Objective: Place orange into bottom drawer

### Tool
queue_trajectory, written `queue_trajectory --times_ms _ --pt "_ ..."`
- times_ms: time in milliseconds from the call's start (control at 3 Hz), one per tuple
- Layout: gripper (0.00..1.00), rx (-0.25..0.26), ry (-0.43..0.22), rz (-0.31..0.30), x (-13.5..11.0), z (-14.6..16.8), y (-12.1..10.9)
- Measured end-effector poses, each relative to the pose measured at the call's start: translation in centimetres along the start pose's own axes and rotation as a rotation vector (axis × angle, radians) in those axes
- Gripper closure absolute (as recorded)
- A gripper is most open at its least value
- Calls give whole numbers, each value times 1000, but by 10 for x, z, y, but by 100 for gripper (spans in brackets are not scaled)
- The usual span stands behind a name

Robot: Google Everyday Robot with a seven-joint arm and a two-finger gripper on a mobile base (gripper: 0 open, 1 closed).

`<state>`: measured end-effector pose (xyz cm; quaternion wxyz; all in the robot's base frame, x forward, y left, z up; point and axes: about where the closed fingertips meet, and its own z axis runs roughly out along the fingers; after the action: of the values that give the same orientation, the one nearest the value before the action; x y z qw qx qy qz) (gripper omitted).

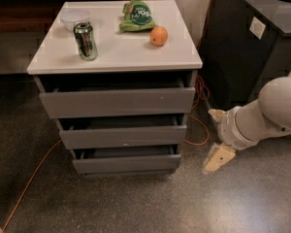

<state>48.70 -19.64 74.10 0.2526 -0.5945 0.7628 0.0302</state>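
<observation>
From the one camera view, my gripper [216, 147] hangs low at the right of the grey three-drawer cabinet, just above the speckled floor and level with the lower drawers. It carries nothing. It is set wide.

The small round orange [158, 35] sits on the flat white cabinet top [116, 57], near the right edge, just beside the crumpled green snack bag [137, 16] and well apart from the green metal drinks can [85, 40]. The bottom drawer [126, 163], the lowest and narrowest grey front, shows only a thin dark gap above it, so I judge it barely open.

My worries from here:
- With so slim an opening the fruit would not go in, so the drawer needs pulling out first.
- Its front has no handle, and my pull could slip off.
- The thin orange cable [198, 130] lies between me and the cabinet and might snag.
- A clumsy reach could set the orange rolling off the edge.
</observation>
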Motion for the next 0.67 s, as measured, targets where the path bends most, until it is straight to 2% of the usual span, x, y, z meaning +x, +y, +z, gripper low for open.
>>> queue_trajectory --times_ms 333,667 --pt "0 9 -33 8 11 45 -3" --pt "0 -6 -76 26 19 100 -2"
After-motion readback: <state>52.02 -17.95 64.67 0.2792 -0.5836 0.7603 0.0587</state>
